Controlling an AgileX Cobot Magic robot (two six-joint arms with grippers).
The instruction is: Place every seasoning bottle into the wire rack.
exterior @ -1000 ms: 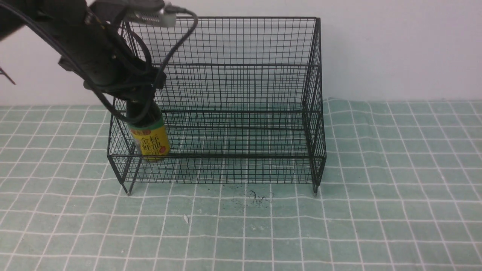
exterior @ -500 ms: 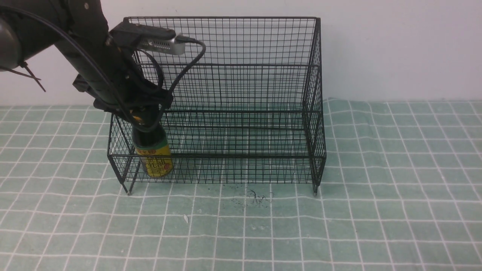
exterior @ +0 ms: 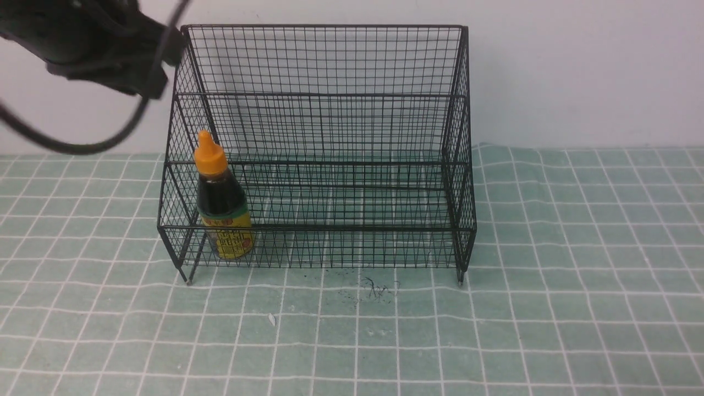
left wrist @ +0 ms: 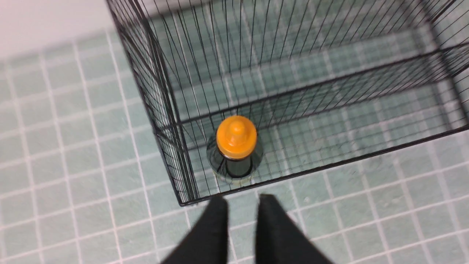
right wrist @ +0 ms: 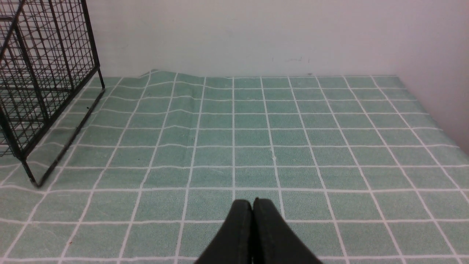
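The seasoning bottle (exterior: 221, 206), dark with an orange nozzle cap and a yellow label, stands upright in the front left corner of the black wire rack (exterior: 330, 137). In the left wrist view the bottle (left wrist: 236, 145) shows from above inside the rack (left wrist: 176, 110). My left gripper (left wrist: 240, 200) is nearly closed and empty, high above the rack's front edge. In the front view the left arm shows at the top left; its fingers are in view there. My right gripper (right wrist: 253, 202) is shut and empty over the cloth, to the right of the rack (right wrist: 36, 84).
A green checked cloth (exterior: 550, 275) covers the table. Small dark specks (exterior: 374, 289) and a white fleck (exterior: 271, 319) lie on it in front of the rack. A white wall stands behind.
My left gripper has let go of the bottle and risen up and to the left, out of the rack. The bottle now stands alone on the lowest shelf.
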